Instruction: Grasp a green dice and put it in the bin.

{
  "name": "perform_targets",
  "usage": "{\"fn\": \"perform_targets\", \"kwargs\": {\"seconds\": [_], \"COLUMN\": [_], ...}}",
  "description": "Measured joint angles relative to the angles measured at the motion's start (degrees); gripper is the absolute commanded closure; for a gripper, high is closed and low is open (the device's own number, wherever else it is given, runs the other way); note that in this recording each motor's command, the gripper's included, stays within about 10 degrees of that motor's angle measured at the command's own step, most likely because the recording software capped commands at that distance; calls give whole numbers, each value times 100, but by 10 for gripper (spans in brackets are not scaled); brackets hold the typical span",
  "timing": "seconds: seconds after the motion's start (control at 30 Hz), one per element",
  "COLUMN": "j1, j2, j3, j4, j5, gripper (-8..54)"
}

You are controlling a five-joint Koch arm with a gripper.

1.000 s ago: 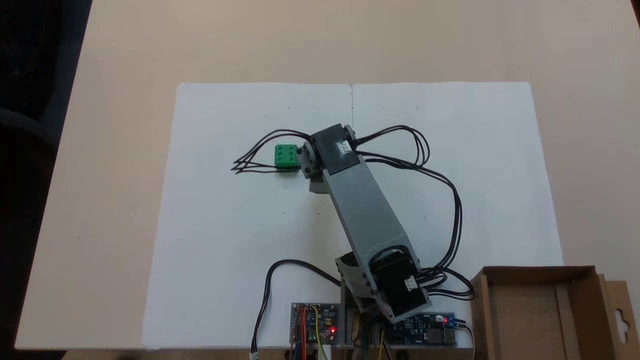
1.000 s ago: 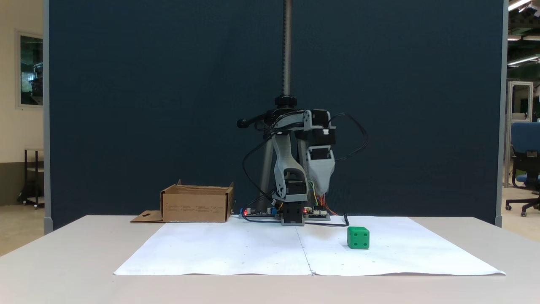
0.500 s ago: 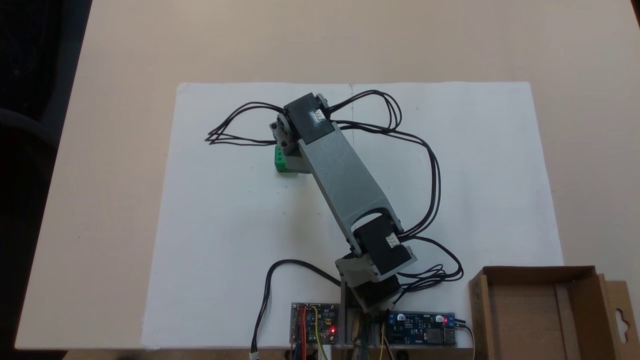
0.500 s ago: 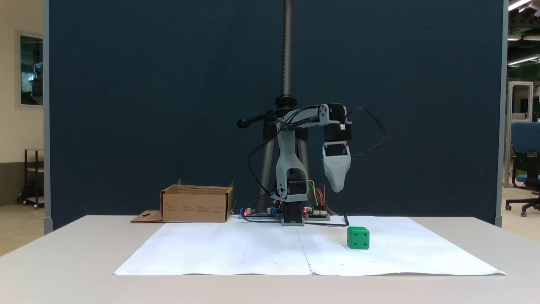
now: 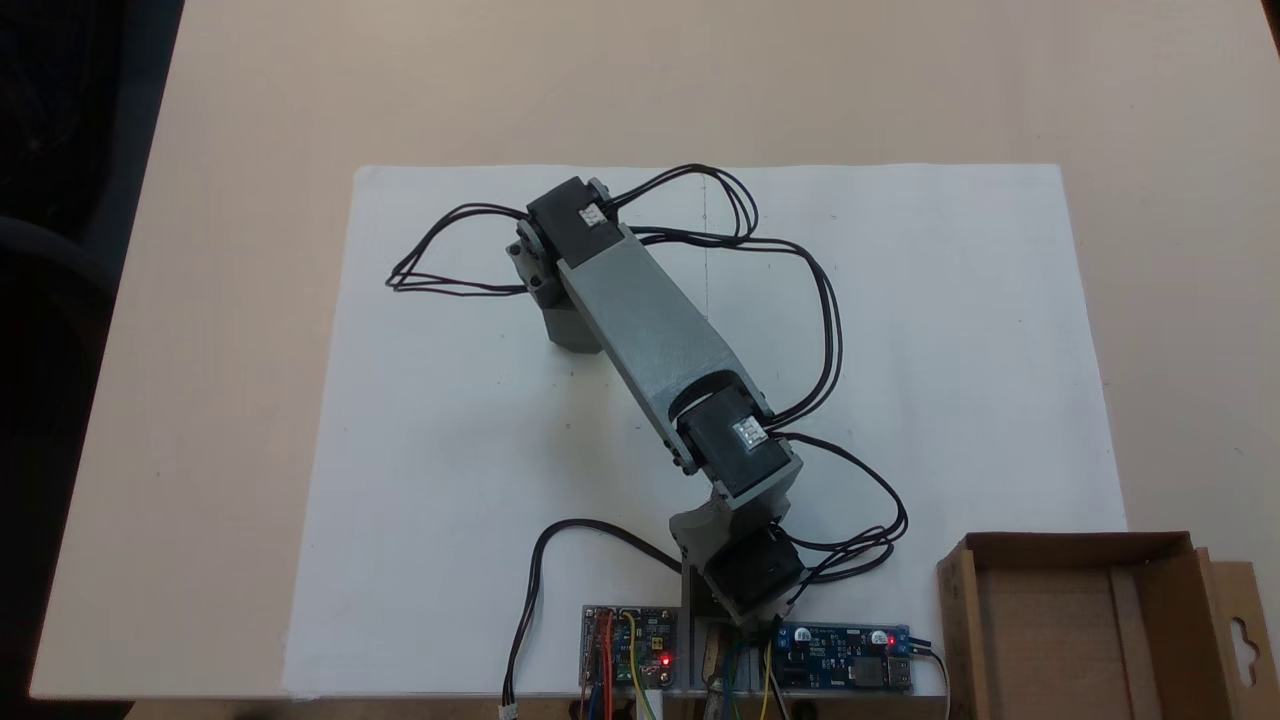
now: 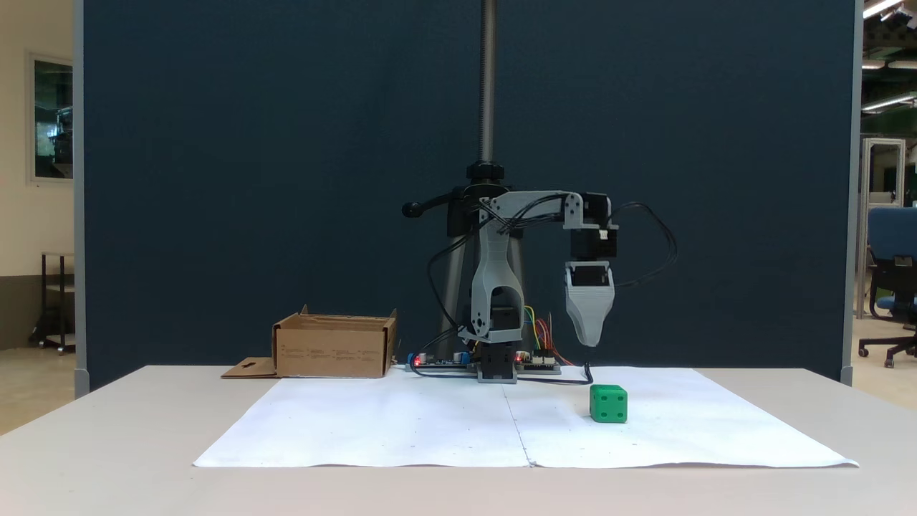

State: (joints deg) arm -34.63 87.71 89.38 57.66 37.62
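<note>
overhead, fingers (image 6: pixel 589 342) above green dice (image 6: pixel 608 403), apart, opening untellable, bin (image 6: pixel 334 347) well apart

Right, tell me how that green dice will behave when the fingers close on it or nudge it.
The green dice looks like a hard plastic cube, so it probably stays stiff under squeeze. It sits flat on the white paper, so a nudge likely slides it rather than rolls it. Its smooth faces may slip; the gripper hangs above it.

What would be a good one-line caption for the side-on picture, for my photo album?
A small grey robot arm hangs its hand above a green dice on white paper, cardboard bin waiting nearby.
</note>
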Motion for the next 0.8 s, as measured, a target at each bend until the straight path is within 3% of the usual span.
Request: {"fn": "perform_targets", "kwargs": {"seconds": [0.8], "j1": [-97], "j2": [-1424], "j3": [0], "j4": [-809], "j5": [211], "gripper": [45]}}
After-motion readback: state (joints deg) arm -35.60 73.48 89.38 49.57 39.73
